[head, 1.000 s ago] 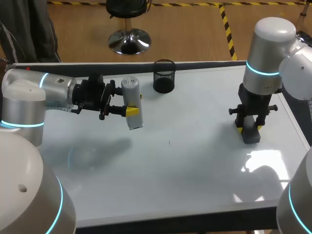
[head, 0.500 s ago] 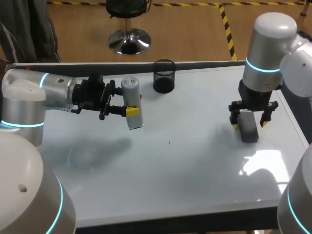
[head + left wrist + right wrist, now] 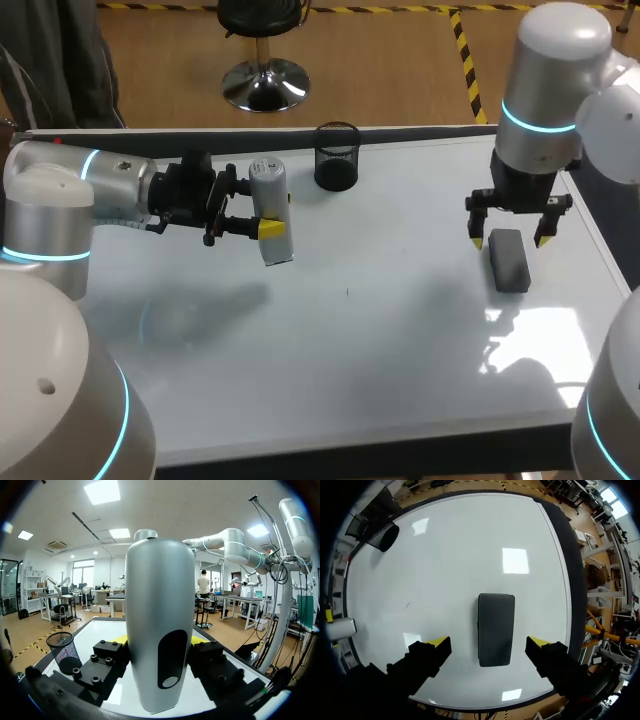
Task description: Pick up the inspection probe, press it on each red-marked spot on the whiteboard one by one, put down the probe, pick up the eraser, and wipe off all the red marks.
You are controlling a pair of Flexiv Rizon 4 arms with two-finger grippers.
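Nearest the robot, the whiteboard (image 3: 300,370) is partly covered at its corners by the pale housings of both arms. Only a faint dark speck (image 3: 348,292) can be made out near its middle, and what kind of mark it is cannot be told. Further out on the right, the eraser (image 3: 496,627) is seen lying flat near the board's right edge. The right gripper (image 3: 509,241) is pointed straight down above it, its fingers spread wide to either side and not touching it. On the left, the arm is stretched level across the board, and the inspection probe (image 3: 159,630) is gripped between the fingers of the left gripper (image 3: 262,228), clear of the surface. In the wrist view the yellow tips are mostly hidden behind the probe's silver body. Farthest off, a black mesh cup (image 3: 337,156) is set at the board's far edge.
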